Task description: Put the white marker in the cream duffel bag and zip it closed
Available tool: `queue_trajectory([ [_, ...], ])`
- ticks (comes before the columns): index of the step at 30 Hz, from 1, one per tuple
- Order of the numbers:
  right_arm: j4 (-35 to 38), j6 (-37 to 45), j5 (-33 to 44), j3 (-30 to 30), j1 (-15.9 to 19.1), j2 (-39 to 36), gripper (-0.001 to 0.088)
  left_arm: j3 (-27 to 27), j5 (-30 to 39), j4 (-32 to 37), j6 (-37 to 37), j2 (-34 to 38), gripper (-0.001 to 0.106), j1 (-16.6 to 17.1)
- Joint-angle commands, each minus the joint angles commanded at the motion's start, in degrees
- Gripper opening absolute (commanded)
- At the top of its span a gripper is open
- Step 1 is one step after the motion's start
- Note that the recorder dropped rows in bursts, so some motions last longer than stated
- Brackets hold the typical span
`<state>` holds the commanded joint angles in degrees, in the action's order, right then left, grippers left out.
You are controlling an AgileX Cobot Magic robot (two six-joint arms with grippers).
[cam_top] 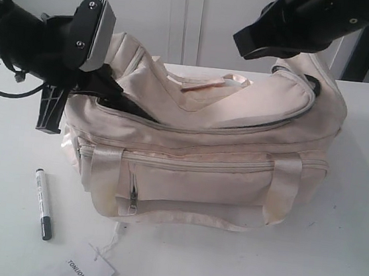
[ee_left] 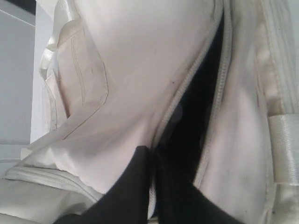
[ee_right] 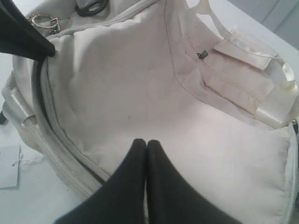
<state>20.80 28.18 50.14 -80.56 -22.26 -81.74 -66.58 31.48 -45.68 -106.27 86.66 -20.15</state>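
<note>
The white marker (cam_top: 43, 204) with its dark cap lies on the table in front of the left end of the cream duffel bag (cam_top: 219, 182). The bag's top zip gapes at that end, showing dark lining (cam_top: 134, 111). My left gripper (cam_top: 117, 96) is shut on the flap's zipper edge (ee_left: 180, 100), one finger (ee_left: 184, 186) inside the dark opening. A gold ring pull (ee_right: 42, 21) sits beside that gripper. My right gripper (ee_right: 145, 142) is shut with nothing in it, over the flap (ee_right: 121, 84) near the bag's right end.
A white paper tag (cam_top: 89, 270) printed TONLION lies on a string at the table's front edge. Satin handles (cam_top: 282, 189) hang down the bag's front, another (ee_right: 275, 88) lies across the top. A black D-ring (ee_right: 91, 7) sits at the bag's end. White table (cam_top: 330, 261) surrounds the bag.
</note>
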Motion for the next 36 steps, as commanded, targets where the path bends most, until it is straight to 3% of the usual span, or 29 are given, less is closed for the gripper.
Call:
queue_trajectory([
  [8,0.00,0.11,0.00,0.00,0.00,0.00,0.0000,0.00,-1.03,-5.63,1.50,0.00,0.000,0.00],
  [16,0.00,0.48,0.00,0.00,0.00,0.00,0.0000,0.00,-9.47,-6.12,18.45,0.00,0.000,0.00],
  [27,0.36,8.07,5.21,0.00,0.00,-0.21,0.0000,0.00,-13.92,-6.12,35.58,0.00,0.000,0.00],
  [36,11.98,18.61,9.99,0.00,0.00,-3.92,0.0000,-0.12,-12.15,-6.12,36.11,0.00,0.000,0.00],
])
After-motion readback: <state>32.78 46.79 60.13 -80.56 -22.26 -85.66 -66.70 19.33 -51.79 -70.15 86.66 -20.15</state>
